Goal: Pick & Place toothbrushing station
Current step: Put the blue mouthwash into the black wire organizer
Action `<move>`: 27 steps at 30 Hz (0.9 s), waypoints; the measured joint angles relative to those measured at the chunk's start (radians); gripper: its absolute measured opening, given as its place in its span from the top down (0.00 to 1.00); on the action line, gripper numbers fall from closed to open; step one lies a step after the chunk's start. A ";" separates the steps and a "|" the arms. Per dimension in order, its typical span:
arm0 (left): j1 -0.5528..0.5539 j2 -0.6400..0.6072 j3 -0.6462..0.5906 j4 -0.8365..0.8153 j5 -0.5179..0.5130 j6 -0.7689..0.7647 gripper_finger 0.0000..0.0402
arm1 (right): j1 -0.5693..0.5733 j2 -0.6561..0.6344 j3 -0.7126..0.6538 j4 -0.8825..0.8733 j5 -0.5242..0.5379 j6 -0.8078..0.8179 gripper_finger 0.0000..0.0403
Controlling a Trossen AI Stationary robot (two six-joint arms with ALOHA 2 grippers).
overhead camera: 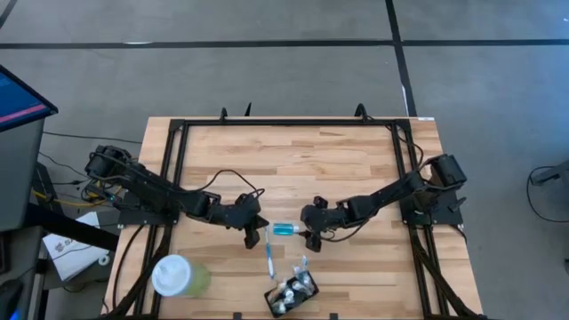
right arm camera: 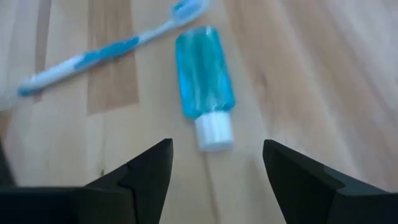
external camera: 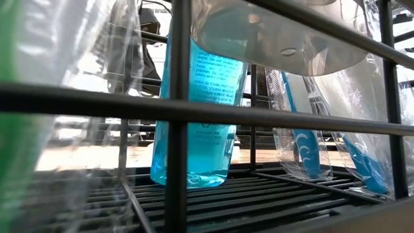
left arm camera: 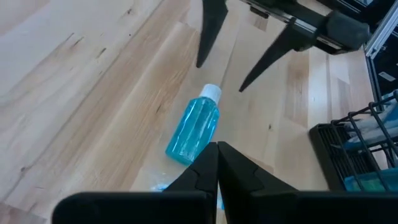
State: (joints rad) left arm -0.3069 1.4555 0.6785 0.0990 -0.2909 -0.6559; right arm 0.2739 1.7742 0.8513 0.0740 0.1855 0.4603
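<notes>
The right gripper [right arm camera: 214,165] hangs low over the middle of the table with its two dark, wedge-shaped fingers [right arm camera: 146,168] spread wide and nothing between them. Just ahead of its tips lies a small teal bottle [right arm camera: 204,71], flat on its side on the wood: a clear, slightly flattened plastic body full of blue liquid, ending in a short white round cap that points toward this gripper. The fingers stand apart from the bottle, not touching it.

Beside the bottle lies a slim toothbrush [right arm camera: 106,53] with a white and blue handle, its bristled head close to the bottle's base.

The left gripper [left arm camera: 216,163] sits on the other side of the bottle, its tapering black fingers pressed together to a point, holding nothing, just short of the bottle's base.

The table [overhead camera: 293,156] is pale butcher-block wood in long glued strips, framed by black metal bars. At the near edge stands the black holder [overhead camera: 291,293], a wire-grid basket with rounded corners, holding another teal bottle and toothbrushes in clear crinkled wrappers. A pale green cup [overhead camera: 178,276] with a white round lid stands at the near left corner.
</notes>
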 joint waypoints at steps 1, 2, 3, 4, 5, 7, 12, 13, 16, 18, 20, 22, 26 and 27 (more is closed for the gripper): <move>0.000 0.000 0.000 0.000 0.000 0.000 1.00 | -0.006 0.006 0.000 0.017 0.000 0.000 0.40; 0.001 0.000 0.000 0.000 0.001 0.002 1.00 | -0.012 0.019 0.001 0.044 -0.001 0.000 0.40; 0.004 0.000 0.000 0.000 0.001 0.004 1.00 | -0.016 0.027 0.002 0.050 -0.003 -0.002 0.40; 0.007 0.000 0.000 0.000 0.002 0.004 1.00 | -0.016 0.033 -0.001 0.051 -0.003 -0.009 0.40; 0.009 0.000 0.000 0.000 0.002 0.005 1.00 | -0.013 0.045 0.000 0.066 -0.003 -0.019 0.40; 0.012 0.000 0.000 0.001 0.002 0.005 1.00 | -0.006 0.077 0.017 0.067 -0.004 -0.025 0.40; 0.011 0.000 0.000 0.006 0.008 0.003 1.00 | -0.007 0.077 0.041 0.040 -0.003 -0.040 0.40; 0.011 0.000 0.000 0.007 0.008 0.002 1.00 | -0.009 0.078 0.040 0.040 -0.002 -0.049 0.40; 0.011 0.000 0.000 0.007 0.008 0.002 1.00 | -0.015 0.080 0.037 0.037 -0.003 -0.079 0.40; 0.011 0.000 0.000 0.007 0.008 0.003 1.00 | -0.014 0.080 0.038 0.036 -0.004 -0.092 0.40; 0.011 0.000 0.000 0.008 0.008 0.002 1.00 | -0.013 0.080 0.038 0.030 -0.004 -0.117 0.40; 0.011 0.000 0.000 0.008 0.008 0.002 1.00 | -0.013 0.080 0.038 0.034 -0.004 -0.135 0.40; 0.011 0.000 0.000 0.008 0.008 0.002 1.00 | -0.013 0.080 0.038 0.029 -0.005 -0.157 0.42; 0.011 0.000 0.000 0.008 0.008 0.002 1.00 | -0.013 0.080 0.038 0.030 -0.004 -0.157 0.43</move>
State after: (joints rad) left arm -0.2958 1.4559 0.6785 0.1070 -0.2825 -0.6544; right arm 0.2611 1.8542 0.8890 0.1043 0.1811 0.3035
